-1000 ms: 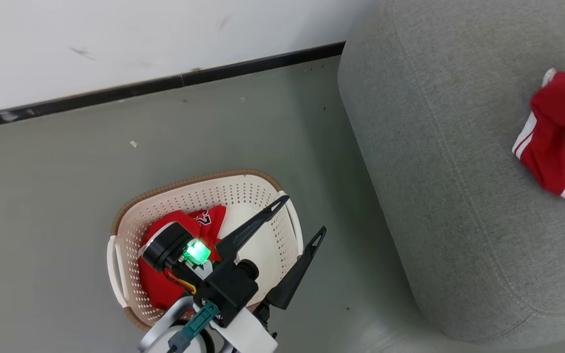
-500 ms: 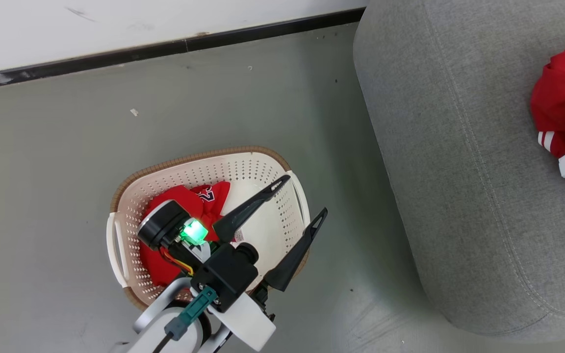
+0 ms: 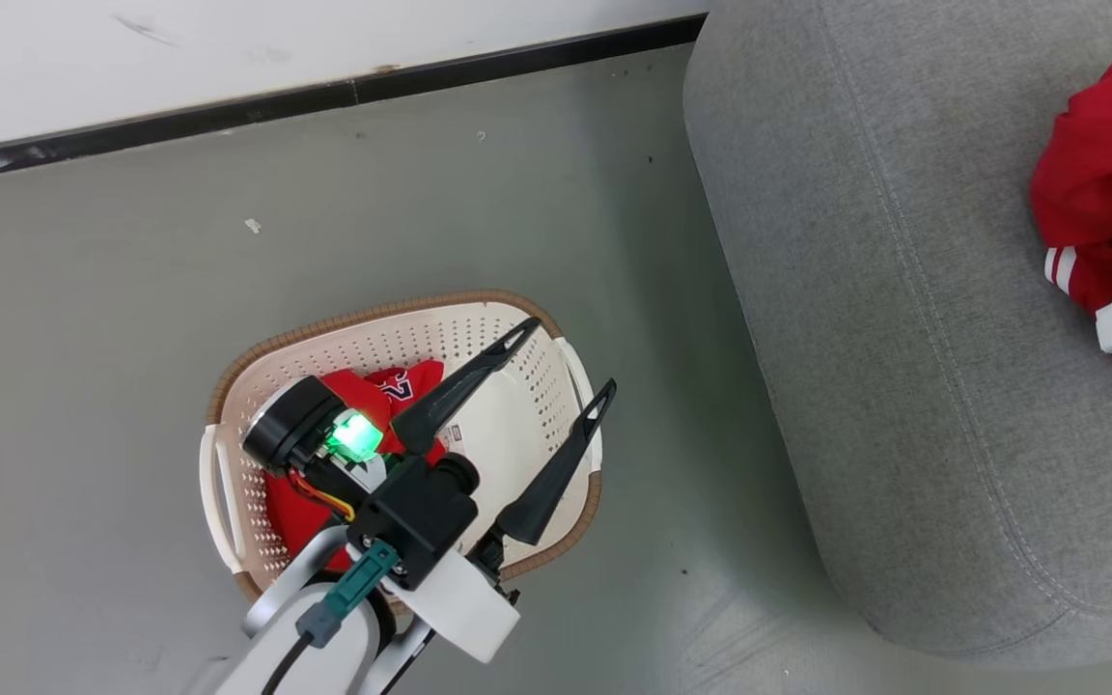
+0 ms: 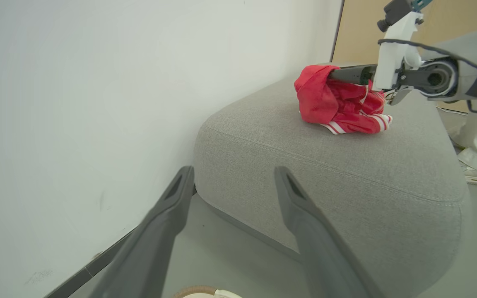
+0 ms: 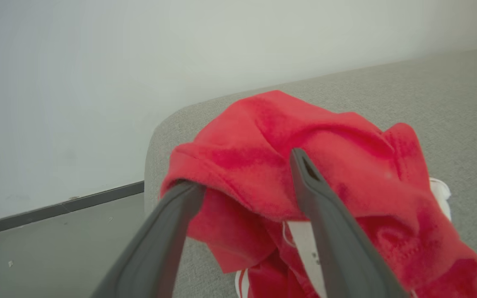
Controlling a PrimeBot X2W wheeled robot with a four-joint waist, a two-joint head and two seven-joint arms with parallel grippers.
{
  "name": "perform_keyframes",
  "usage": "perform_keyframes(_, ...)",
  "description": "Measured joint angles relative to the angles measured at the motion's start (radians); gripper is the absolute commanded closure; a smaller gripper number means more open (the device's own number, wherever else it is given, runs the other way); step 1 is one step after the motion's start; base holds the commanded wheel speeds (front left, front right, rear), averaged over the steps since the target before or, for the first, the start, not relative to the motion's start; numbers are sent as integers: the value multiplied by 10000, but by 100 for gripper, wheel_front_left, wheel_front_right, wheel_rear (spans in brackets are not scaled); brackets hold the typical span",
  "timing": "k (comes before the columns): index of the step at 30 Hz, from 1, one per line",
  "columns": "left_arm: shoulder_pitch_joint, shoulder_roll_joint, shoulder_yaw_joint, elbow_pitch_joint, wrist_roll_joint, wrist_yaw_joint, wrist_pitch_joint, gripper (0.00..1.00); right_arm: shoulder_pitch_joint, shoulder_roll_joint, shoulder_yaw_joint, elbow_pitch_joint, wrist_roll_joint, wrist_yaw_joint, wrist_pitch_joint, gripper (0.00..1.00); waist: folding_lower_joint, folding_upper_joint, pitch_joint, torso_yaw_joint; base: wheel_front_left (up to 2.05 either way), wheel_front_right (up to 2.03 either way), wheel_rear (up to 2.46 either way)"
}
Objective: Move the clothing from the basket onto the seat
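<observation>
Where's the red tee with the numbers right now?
In the head view's lower left, the red tee lies inside the basket on the floor, partly hidden behind the open left gripper, left of the grey sofa.

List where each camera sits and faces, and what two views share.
Head view: on the head, looking down at the basket and seat; the open left gripper shows over the basket.
Left wrist view: on the left wrist, looking along its own fingers toward the seat and wall.
Right wrist view: on the right wrist, facing the red striped garment draped around the open right gripper.
Both wrist views show that garment on the seat.
</observation>
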Motion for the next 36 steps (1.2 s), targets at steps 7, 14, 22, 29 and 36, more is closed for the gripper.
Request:
perform_keyframes(7,5,21,267,284,-100,31,-270,0,1126,359,-10,-1381,-50,0,-44,0,0,0,-228,-121,0,0,0)
perform_keyframes(14,191,63,704,614,-282,270,-593,0,1997,506,259,-2623,-341,0,-48,0,0,0,-574,-203,0,0,0)
perform_keyframes(22,487,65,1342,1051,-612,662,-1085,0,2141,629,817,-3829,-596,0,-73,0,0,0,-1060,-184,0,0,0)
perform_keyframes(29,1045,174,2240,1549,-809,1204,-1325,0,2173,980,1705,-4274,-999,0,-73,0,0,0,-1567,-16,0,0,0)
perform_keyframes(36,1843,205,3066,1929,-1252,1722,-1546,0,2580,1285,2389,-4429,-1252,0,-73,0,0,0,-2141,278,0,0,0)
